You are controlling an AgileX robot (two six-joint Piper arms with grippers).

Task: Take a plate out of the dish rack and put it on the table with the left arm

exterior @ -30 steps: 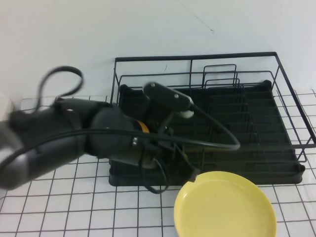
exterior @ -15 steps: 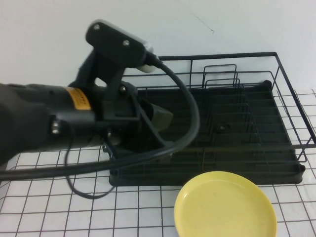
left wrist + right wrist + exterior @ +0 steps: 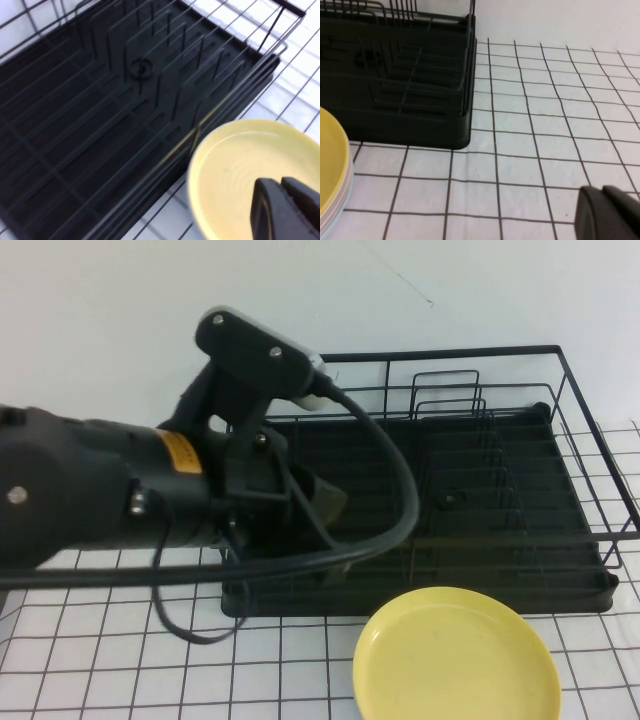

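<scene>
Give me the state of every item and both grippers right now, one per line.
Plate: flat on a stack of plates, in front of the rack, not held.
Rack: no plates in it.
Left gripper: shut, holding nothing, raised to the left of the plate.
Right gripper: shut, low over the table beside the rack.

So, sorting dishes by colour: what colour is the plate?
Plain yellow plate; clearest in the high view.

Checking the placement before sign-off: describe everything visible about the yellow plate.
The yellow plate is round, plain and matte, with a shallow raised rim and faint rings inside. It lies flat and face up on a stack of plates, just in front of the dish rack, empty. The left pincer is shut, raised to the left of it, gripping nothing; the right pincer is shut low over the cloth beside the rack.
</scene>
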